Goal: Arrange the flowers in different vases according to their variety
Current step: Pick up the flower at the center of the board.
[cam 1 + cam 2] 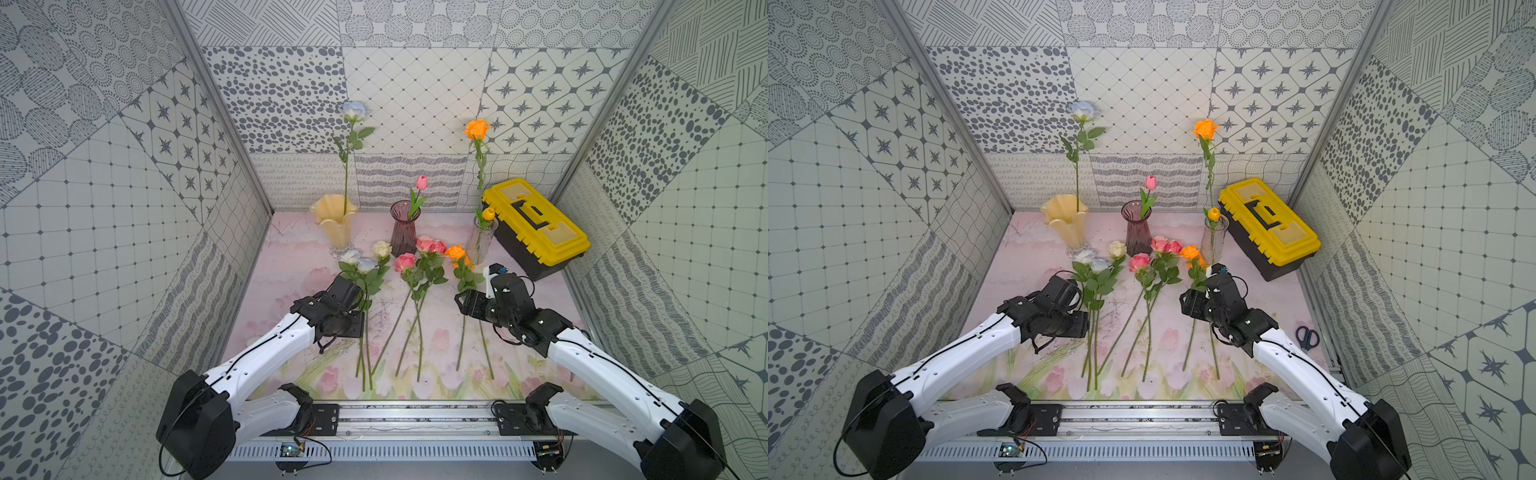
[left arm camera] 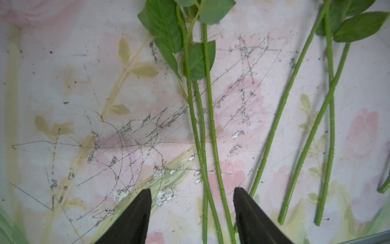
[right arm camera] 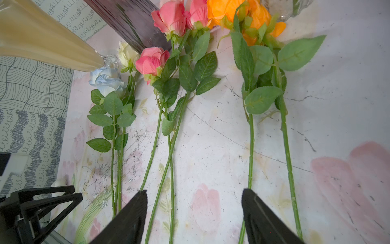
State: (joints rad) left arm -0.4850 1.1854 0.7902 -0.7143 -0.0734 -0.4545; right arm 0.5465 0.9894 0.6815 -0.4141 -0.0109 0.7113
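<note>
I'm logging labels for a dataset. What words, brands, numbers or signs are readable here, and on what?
No text can be read anywhere.
Yellow toolbox: no lettering shows on its lid.
Circuit board below the rail: any markings too small to read.
Wall tiles: patterns only.

A mat [image 1: 286, 257] painted with pale pink tulips covers the table; its middle is scratched. Near the far edge stand a cream-yellow vase [image 1: 334, 220], a dark purple vase [image 1: 404, 232] and a clear glass vase [image 1: 481, 241]. A yellow-and-black toolbox [image 1: 536, 224] sits in the far right corner. In the middle lie the white and pale-blue roses [image 1: 365, 266], the pink roses [image 1: 419, 257] and the orange roses [image 1: 459, 257], stems toward the near edge. Scissors [image 1: 1307, 336] lie by the right edge.
</note>
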